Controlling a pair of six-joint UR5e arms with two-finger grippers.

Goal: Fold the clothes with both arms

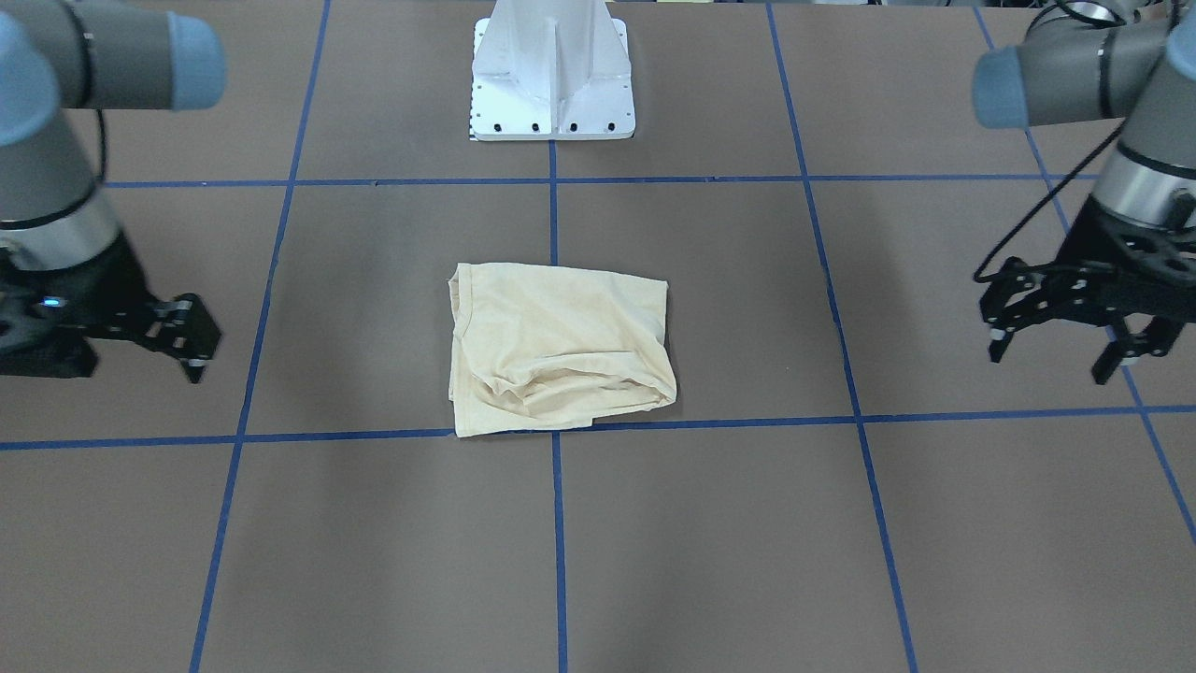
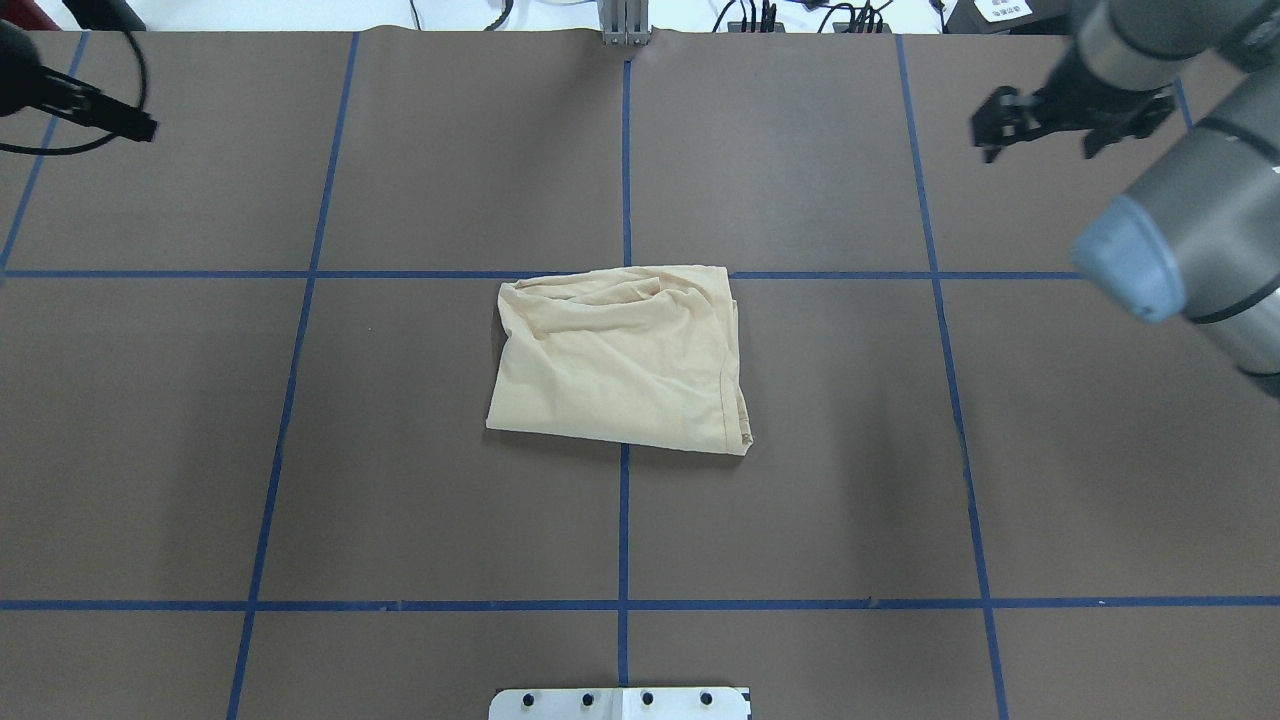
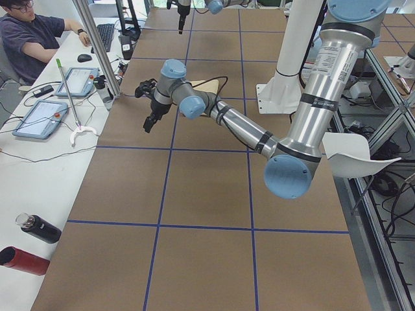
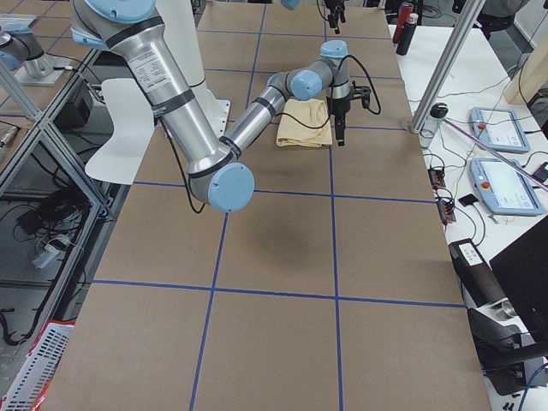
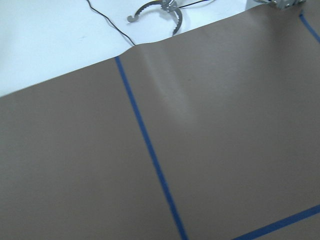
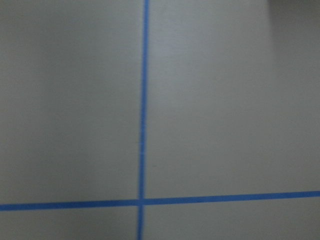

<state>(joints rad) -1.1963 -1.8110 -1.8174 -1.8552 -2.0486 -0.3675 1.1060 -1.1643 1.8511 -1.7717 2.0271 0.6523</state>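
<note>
From the front, my left gripper (image 1: 1051, 360) hangs with its fingers spread and my right gripper (image 1: 192, 346) shows edge-on. Both are well apart from the folded T-shirt (image 1: 561, 346), which lies mid-table across the blue tape lines (image 1: 557, 523), near the white pedestal (image 1: 553, 84). Overhead, my right gripper's fingers (image 2: 988, 140) stand apart too, and from the left end an operator (image 3: 29, 39) sits beside the table, near a tablet (image 3: 37, 118).

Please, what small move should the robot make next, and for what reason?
Probably just pull the left claw and right claw back to rest. Both are open, empty and far to the sides of the T-shirt, which lies as a compact folded rectangle at the middle of the table. Only its far edge looks rumpled.
</note>
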